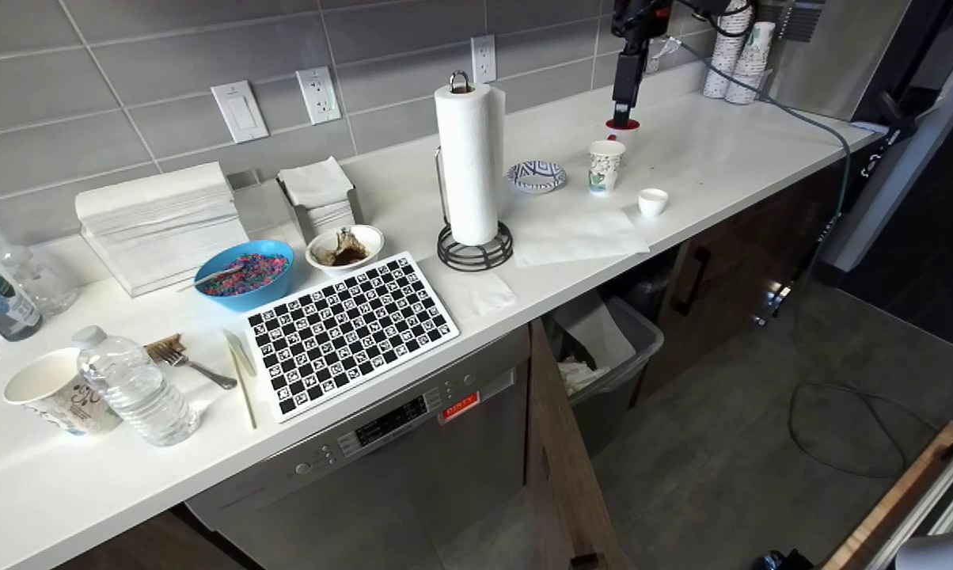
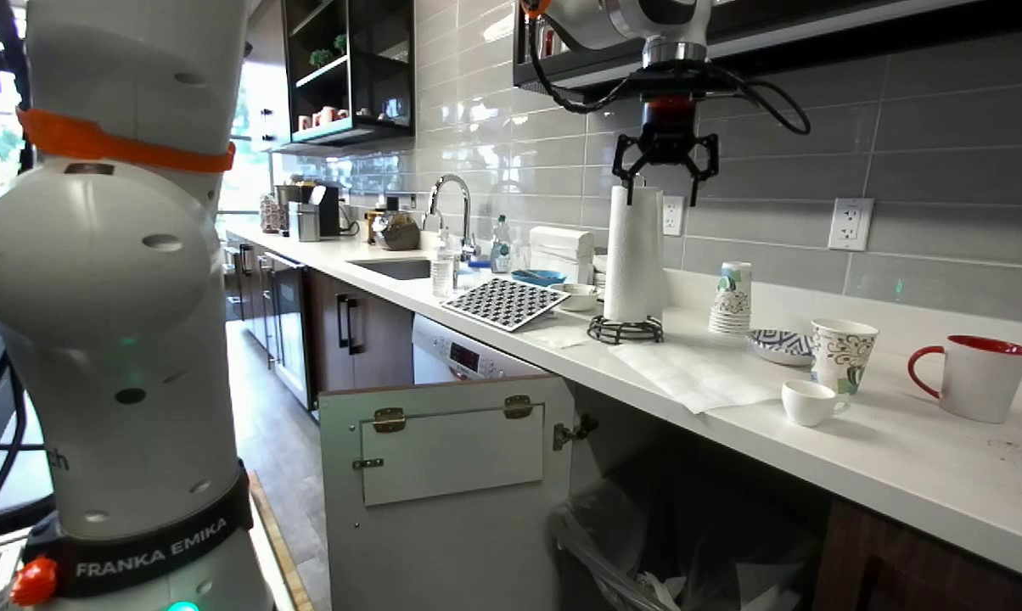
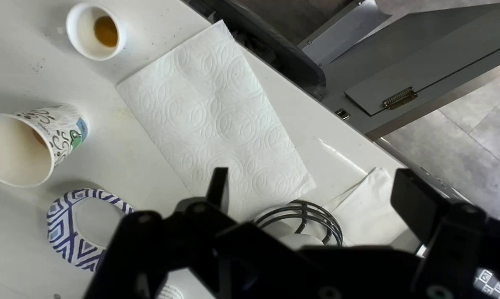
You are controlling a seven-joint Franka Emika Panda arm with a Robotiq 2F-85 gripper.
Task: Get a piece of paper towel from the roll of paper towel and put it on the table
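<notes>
The roll of paper towel (image 1: 468, 166) stands upright on its dark wire holder (image 1: 476, 252); it also shows in an exterior view (image 2: 632, 255). In the wrist view, a bit of the roll (image 3: 302, 241) shows behind the gripper body. The piece of paper towel (image 1: 575, 233) lies flat, apart from the roll, on the white table (image 1: 706, 150). It also shows in an exterior view (image 2: 689, 373) and in the wrist view (image 3: 221, 120), embossed with ovals. My gripper (image 2: 659, 199) is open and empty, high above the table; its fingers (image 3: 316, 193) are wide apart.
A small white cup (image 3: 96, 33) with brown liquid, a paper cup (image 1: 605, 166) and a patterned bowl (image 1: 537, 176) stand near the sheet. A red-rimmed mug (image 2: 982, 378) stands farther along. A napkin (image 1: 480, 293) lies by the holder. A cabinet door (image 2: 452, 492) hangs open below.
</notes>
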